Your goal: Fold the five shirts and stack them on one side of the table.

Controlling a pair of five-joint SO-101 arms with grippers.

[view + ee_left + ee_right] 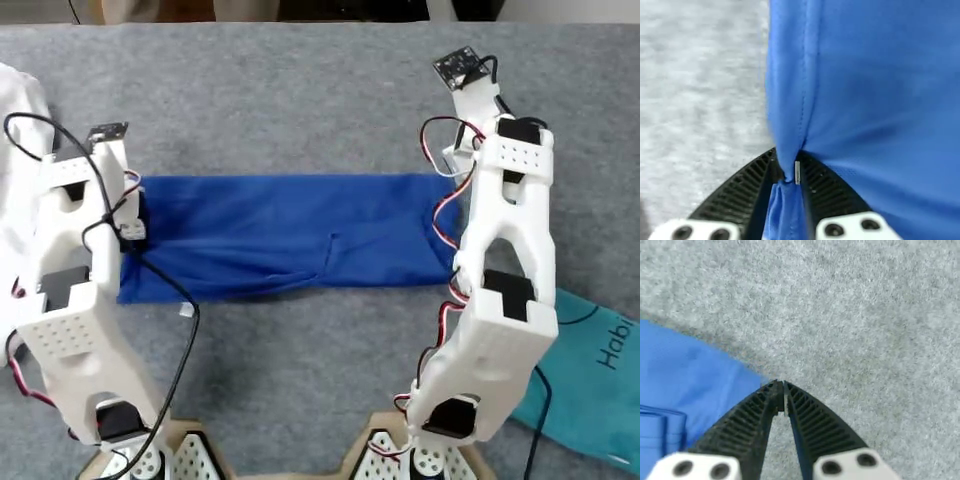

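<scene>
- The blue shirt [290, 235] lies as one long, flat band across the middle of the grey table [320, 100], with one arm at each short end of it.
- Your left gripper [789, 175] is at the left end of the blue shirt. Its fingers are closed on a gathered fold of the cloth, and this hold looks firm.
- Your right gripper [781, 390] is at the far corner of the shirt's right end. Its fingers are pressed together tip to tip, held above the table near the blue corner. I cannot tell whether any cloth is really caught between them.
- I judge that the step in hand is to lift the left end of the band with the left gripper alone. Before you lift, make sure of the right corner, because a thin catch may slip out.
- Raise only the left end, and keep the cloth lightly stretched so the middle does not sag or wrinkle.
- The white shirt [18, 120] lies beyond the left end of the blue shirt, and the teal shirt [590, 370] beyond its right end, on the near side. Keep the fold away from both.
</scene>
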